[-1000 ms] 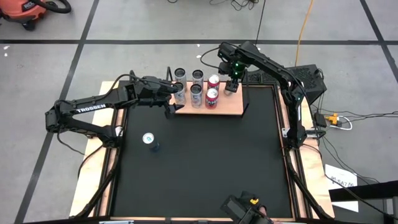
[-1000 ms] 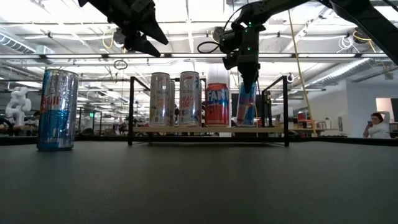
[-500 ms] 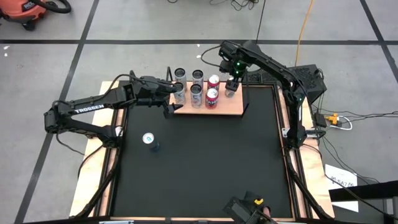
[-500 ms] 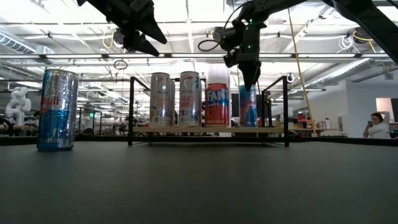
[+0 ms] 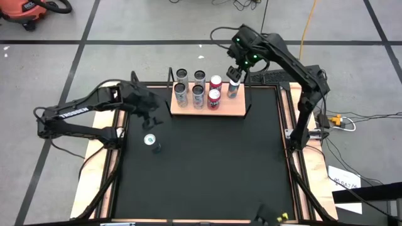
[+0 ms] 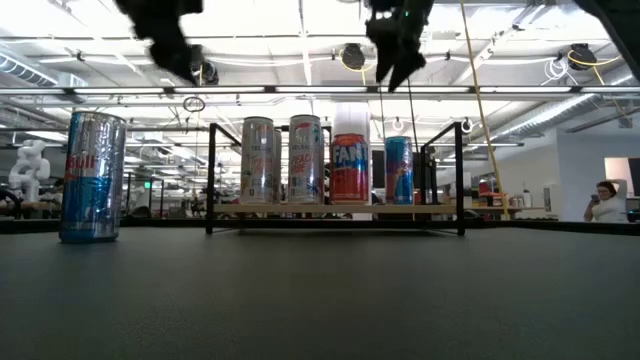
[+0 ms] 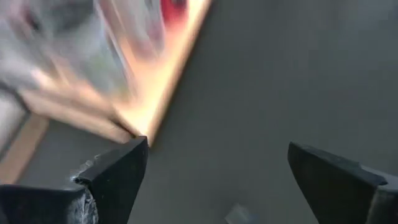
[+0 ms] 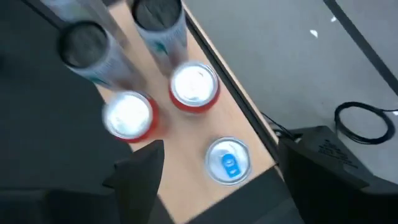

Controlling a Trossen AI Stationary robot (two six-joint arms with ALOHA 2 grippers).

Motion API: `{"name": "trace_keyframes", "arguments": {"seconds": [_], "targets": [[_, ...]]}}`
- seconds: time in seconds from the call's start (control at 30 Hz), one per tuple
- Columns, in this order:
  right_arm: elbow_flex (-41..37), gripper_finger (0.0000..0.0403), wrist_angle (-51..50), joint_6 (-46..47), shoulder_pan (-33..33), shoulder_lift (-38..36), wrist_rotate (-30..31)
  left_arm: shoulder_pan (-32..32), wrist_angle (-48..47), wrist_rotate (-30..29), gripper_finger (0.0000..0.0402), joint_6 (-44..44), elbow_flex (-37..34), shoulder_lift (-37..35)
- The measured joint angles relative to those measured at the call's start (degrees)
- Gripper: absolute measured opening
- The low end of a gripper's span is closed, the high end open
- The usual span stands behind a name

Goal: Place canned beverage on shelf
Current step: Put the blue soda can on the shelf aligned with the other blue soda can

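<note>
Since the earlier frame, the left gripper (image 5: pixel 152 118) has been drawn back from the shelf's (image 5: pixel 229 110) left end toward the counter's (image 5: pixel 213 163) nine o'clock side, and the right gripper (image 5: pixel 240 70) has been lifted off the blue can (image 5: pixel 233 88), which is left standing on the shelf. At the left, a tall blue-and-silver can (image 5: pixel 151 142) stands alone on the counter, with the left gripper held above and just beyond it, its fingers (image 7: pixel 115 177) spread wide and empty. On the shelf, toward twelve o'clock, four silver cans (image 5: pixel 181 94) are grouped at the left, two red cans (image 5: pixel 213 98) follow, and the blue can is placed at the right rear corner. The right gripper is held above that can, wide open and apart from it.
</note>
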Motion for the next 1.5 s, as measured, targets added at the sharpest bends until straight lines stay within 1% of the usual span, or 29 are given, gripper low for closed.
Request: {"name": "trace_keyframes", "arguments": {"seconds": [0.13,0.2,0.33,0.47,0.6,0.8,1.03,1.13,1.2,1.27,1.5], "targets": [[0.0,0.0302,0.58,4.14,1.96,-2.82,-0.04,-2.83,-8.89,3.67,0.0384,-8.6,-0.39,-1.69],[0.0,0.0302,0.55,5.59,2.98,-3.88,0.0,-5.24,-11.22,3.89,0.0384,-11.68,-1.09,-2.84],[0.0,0.0302,0.61,7.66,5.29,-4.44,0.06,-10.14,-11.72,2.2,0.0384,-16.1,-2.65,-4.59],[-0.02,0.0302,1.46,8.48,7.54,-4.39,0.13,-14.34,-11.75,1.39,0.0384,-16.21,-5.18,-5.22],[-0.04,0.0302,3.2,9.07,9.73,-4.24,0.15,-16.73,-11.27,-0.23,0.0384,-15.48,-8.3,-5.18],[-0.04,0.0302,6.46,9.11,12.57,-4.24,0.15,-17.5,-9.7,-0.49,0.0384,-7.27,-12.97,-5.18],[-0.04,0.0302,6.47,10.72,14.9,-4.24,0.3,-17.51,-4.11,-0.48,0.0384,-5.09,-18.33,-5.11],[-0.04,0.0302,6.47,12.04,16.08,-4.24,2.93,-17.49,-3.5,-0.49,0.0381,-5.09,-19.62,-5.14],[-0.04,0.0302,6.47,12.37,17.0,-4.24,4.19,-17.49,-2.36,-0.47,0.037,-5.12,-20.27,-5.11],[-0.04,0.0302,6.47,12.82,18.0,-4.22,5.25,-17.47,-2.24,-0.47,0.035,-5.13,-20.87,-5.14],[-0.04,0.0283,5.61,14.86,20.78,-4.22,9.38,-17.47,-0.7,-0.56,0.0263,-6.8,-21.62,-3.98]]}}
